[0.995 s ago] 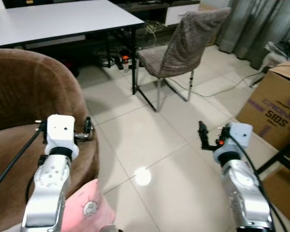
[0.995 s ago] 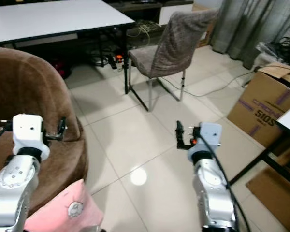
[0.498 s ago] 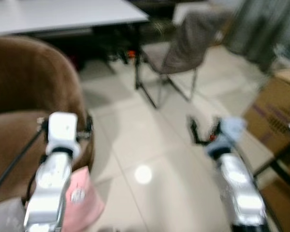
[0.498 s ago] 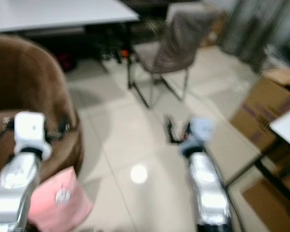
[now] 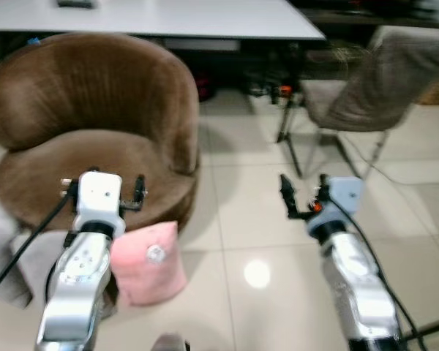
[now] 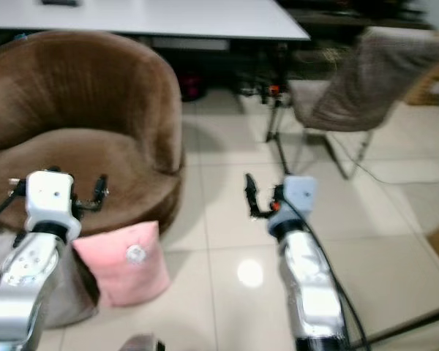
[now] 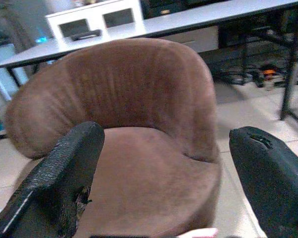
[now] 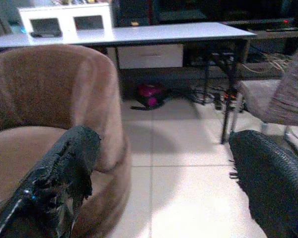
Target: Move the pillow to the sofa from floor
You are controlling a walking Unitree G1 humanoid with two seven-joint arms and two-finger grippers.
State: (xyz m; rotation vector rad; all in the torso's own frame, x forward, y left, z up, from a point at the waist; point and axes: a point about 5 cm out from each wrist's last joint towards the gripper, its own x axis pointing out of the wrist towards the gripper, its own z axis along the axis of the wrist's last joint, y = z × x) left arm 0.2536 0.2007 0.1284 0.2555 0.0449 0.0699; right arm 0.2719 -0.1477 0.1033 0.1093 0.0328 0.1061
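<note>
Both grippers, left [image 5: 115, 199] and right [image 5: 302, 199], spread wide and empty, so we judge it's still approach: pillow [image 5: 148, 262] on the floor [image 5: 241, 219] against the sofa [image 5: 95, 139] front, next we must lower and grasp it.

Bare tile floor [image 5: 249, 219] lies open between sofa [image 5: 95, 139] and chair [image 5: 366, 102].
</note>
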